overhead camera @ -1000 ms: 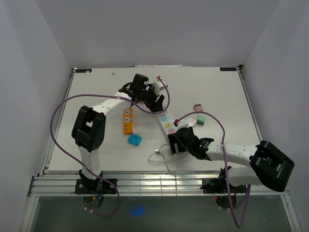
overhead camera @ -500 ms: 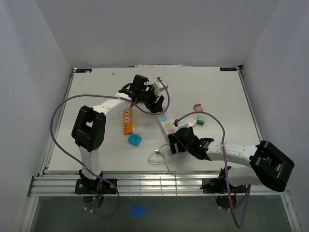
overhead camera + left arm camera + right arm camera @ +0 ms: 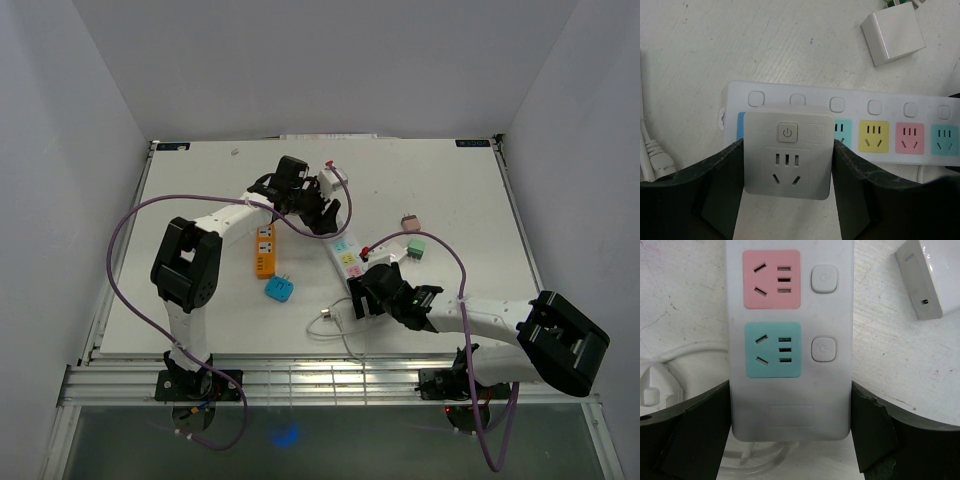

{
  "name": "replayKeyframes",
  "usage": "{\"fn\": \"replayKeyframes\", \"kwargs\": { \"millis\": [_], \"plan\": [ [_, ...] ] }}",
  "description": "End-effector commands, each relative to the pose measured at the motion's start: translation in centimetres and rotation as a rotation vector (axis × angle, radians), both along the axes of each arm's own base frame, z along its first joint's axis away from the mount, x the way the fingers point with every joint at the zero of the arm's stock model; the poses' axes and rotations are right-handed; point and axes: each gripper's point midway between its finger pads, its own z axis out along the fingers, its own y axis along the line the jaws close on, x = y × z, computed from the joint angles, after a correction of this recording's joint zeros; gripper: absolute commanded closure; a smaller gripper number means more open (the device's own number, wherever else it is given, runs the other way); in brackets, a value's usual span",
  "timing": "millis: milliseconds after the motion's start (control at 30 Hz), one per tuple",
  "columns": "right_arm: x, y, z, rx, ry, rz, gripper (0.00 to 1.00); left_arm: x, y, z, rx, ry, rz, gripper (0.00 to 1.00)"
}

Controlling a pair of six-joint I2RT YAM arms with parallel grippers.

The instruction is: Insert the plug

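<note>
Top external: nothing moved; left claw (image 3: 787, 172) grips adapter (image 3: 787, 150), right claw (image 3: 790, 422) clamps power strip (image 3: 790, 305).

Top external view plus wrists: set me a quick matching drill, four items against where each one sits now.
Items:
1 white adapter
2 power strip
3 blue plug
4 pink plug

Places:
A between the fingers of the right pincer
B loose beside the orange block
C between the fingers of the left pincer
D loose, right of the power strip

Pairs: 1-C, 2-A, 3-B, 4-D
</note>
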Motion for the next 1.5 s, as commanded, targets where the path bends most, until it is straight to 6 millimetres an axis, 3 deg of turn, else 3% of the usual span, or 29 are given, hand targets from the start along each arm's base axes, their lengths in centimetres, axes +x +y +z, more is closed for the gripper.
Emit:
{"fn": "replayKeyframes", "kwargs": {
  "millis": [0,333,467,900,1333,1467],
  "plan": [
    [-0.5,0.3,-0.3,-0.010,0.011,0.037,0.25,-0.3,-0.5,0.2,0.002,-0.019,-0.033,1.00],
    [-0.5,0.5,-0.3,-0.009,0.010,0.044,0.25,-0.3,-0.6,-0.9,0.111,-0.044,-0.022,1.00],
    [-0.5,0.4,-0.3,-0.011,0.010,0.044,0.25,-0.4,-0.9,-2.2,0.188,-0.034,-0.025,1.00],
    [-0.4,0.3,-0.1,-0.008,0.006,0.038,0.25,-1.5,-0.4,-3.9,0.246,-0.012,-0.021,1.00],
    [-0.4,0.2,0.0,0.006,0.002,0.018,0.27,-4.2,0.3,-4.4,0.110,-0.044,0.027,1.00],
    [-0.4,0.1,0.1,0.014,-0.001,0.019,0.28,-3.9,0.1,-3.7,0.060,-0.065,0.053,1.00]
  ]
}}
